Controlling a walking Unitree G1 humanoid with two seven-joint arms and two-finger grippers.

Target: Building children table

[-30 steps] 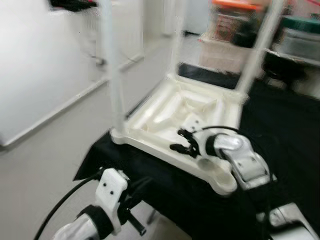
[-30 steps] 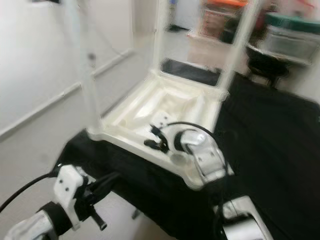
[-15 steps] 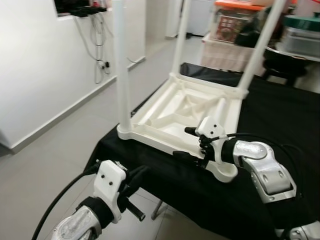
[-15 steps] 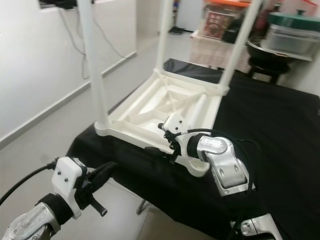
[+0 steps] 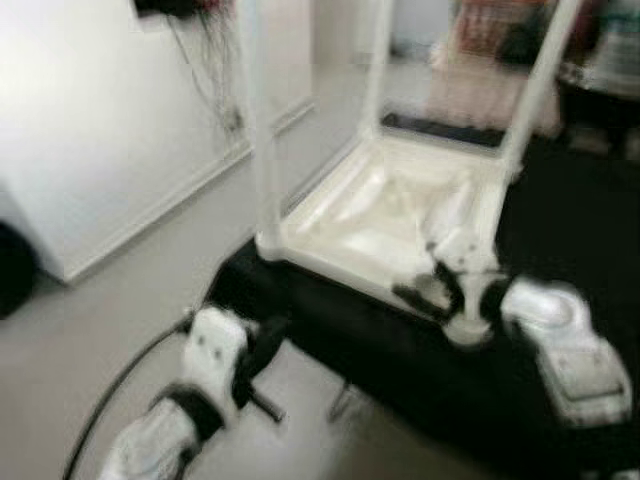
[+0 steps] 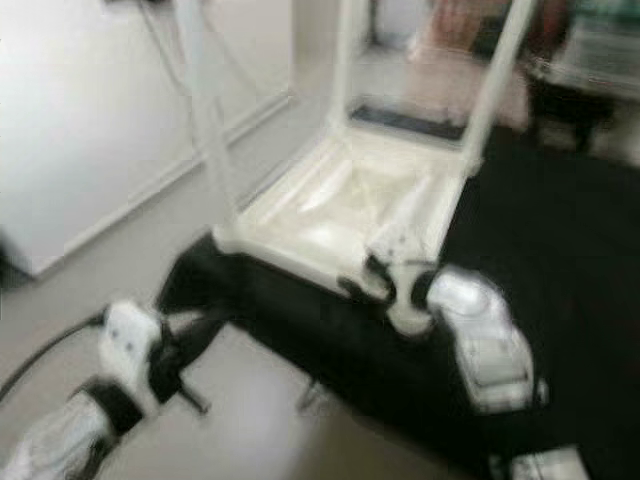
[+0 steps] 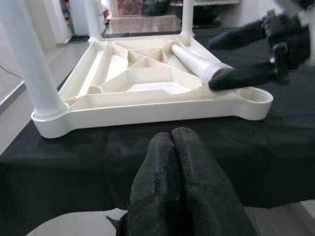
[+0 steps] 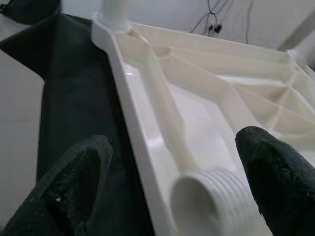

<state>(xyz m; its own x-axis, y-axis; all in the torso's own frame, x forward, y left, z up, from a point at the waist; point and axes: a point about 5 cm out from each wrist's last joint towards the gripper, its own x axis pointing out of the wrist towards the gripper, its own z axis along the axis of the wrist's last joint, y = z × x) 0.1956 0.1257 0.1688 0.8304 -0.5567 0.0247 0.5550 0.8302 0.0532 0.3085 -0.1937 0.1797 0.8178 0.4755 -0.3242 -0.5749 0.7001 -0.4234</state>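
Though the left eye view is blurred, you can see the upturned white table top (image 5: 385, 215) lying on the black-draped worktop (image 5: 560, 210), three legs standing up from it, with the right tool (image 5: 425, 290) at its near corner. In the left wrist view, your left tool (image 7: 172, 142) is pinched together, holding nothing, short of the worktop edge. In the right wrist view, your right tool's fingers (image 8: 78, 172) are spread wide on either side of the loose leg (image 8: 197, 196), whose threaded end faces the camera.

Right hand (image 8: 167, 187) fingers spread wide, arm extended forward; left hand (image 7: 184, 162) fingers pressed together.
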